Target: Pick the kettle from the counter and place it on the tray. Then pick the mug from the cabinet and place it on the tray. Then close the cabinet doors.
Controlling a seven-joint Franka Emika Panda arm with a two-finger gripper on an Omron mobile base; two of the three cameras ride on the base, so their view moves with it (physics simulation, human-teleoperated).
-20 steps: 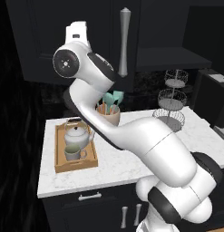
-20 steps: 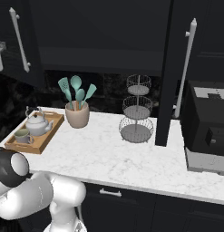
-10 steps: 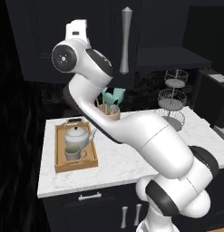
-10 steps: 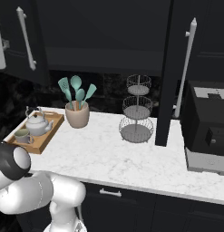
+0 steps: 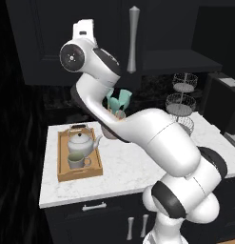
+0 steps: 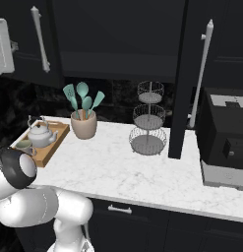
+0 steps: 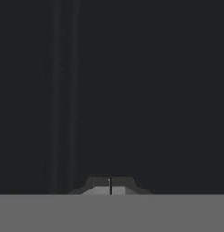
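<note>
A dark kitchen surrounds the white grey-veined marble worktop (image 6: pixel 118 167), and at its left end the shallow light-brown wooden tray (image 5: pixel 66 170) already carries the squat pale kettle with its dark arched handle (image 5: pixel 81 143) and, just beside it, the small grey-white mug with the green inside (image 5: pixel 77 161). Only closing the tall black panelled cabinet doors (image 6: pixel 194 74) seems left: the gripper (image 7: pixel 110 186), fingertips pressed together on nothing, faces the left door's flat panel (image 7: pixel 131 90). The right door stands edge-on over the worktop's right half, so it likely needs pushing shut too.
</note>
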